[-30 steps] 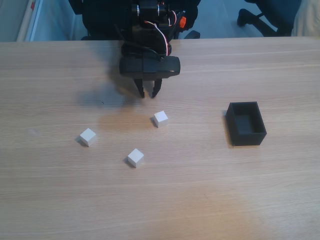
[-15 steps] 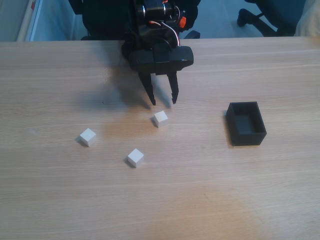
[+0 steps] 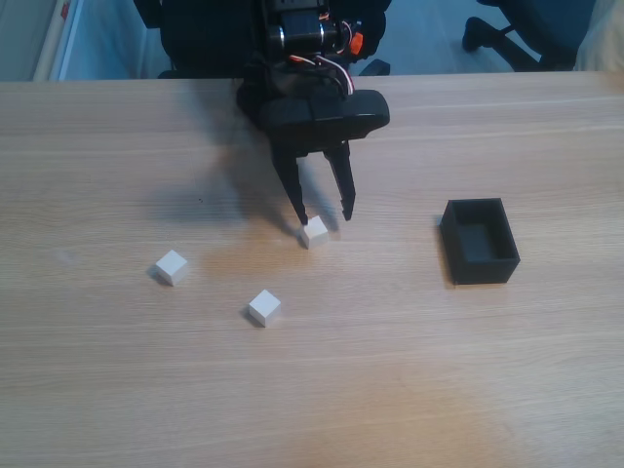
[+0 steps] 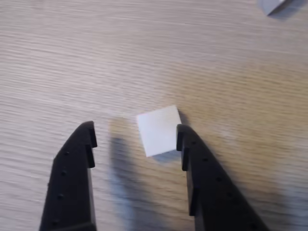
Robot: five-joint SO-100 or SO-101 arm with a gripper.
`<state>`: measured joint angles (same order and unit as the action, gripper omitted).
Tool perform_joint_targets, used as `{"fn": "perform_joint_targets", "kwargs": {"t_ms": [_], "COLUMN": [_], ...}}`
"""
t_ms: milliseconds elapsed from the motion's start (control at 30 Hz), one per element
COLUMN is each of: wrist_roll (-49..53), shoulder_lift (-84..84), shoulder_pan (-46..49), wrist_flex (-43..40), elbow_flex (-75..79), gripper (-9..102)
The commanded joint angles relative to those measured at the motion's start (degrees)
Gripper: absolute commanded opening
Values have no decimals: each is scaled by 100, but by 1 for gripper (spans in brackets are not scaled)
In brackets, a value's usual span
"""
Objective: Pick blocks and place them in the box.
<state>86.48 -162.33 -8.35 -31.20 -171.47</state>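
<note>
Three small white blocks lie on the wooden table. In the fixed view my black gripper [image 3: 325, 219] is open and hangs low over the rightmost block. The wrist view shows that block [image 4: 159, 131] between the fingers, close against the right finger [image 4: 192, 159] and well apart from the left one [image 4: 77, 163]. The two other blocks [image 3: 172, 266] [image 3: 264, 307] sit further left and nearer the front. A corner of one block [image 4: 274, 6] shows at the wrist view's top right. The black open-topped box [image 3: 485, 270] stands to the right, with nothing inside.
The table's far edge runs behind the arm's base [image 3: 292, 39]. A dark office chair base [image 3: 517, 29] stands on the floor at the back right. Bare wood lies between the blocks and the box.
The gripper has opened from nearly shut, and it has come forward and up until its fingers straddle the rightmost block. The blocks and the box have not moved.
</note>
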Motion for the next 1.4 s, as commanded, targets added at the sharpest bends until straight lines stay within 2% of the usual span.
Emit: {"fn": "perform_joint_targets", "kwargs": {"t_ms": [0,167,600,767,867,933,1167,1367], "wrist_roll": [123,308,475,519,554,431,422,-18], "shoulder_lift": [246,853,1942,2276,2435,2514,2540,2347], "shoulder_pan": [132,281,448,510,519,492,281,-633], "wrist_flex": [387,888,1292,1608,1600,1626,1283,694], "elbow_flex": [229,246,501,554,650,721,1028,1688], "gripper": [18,18,17,13,9,0,0,0]}}
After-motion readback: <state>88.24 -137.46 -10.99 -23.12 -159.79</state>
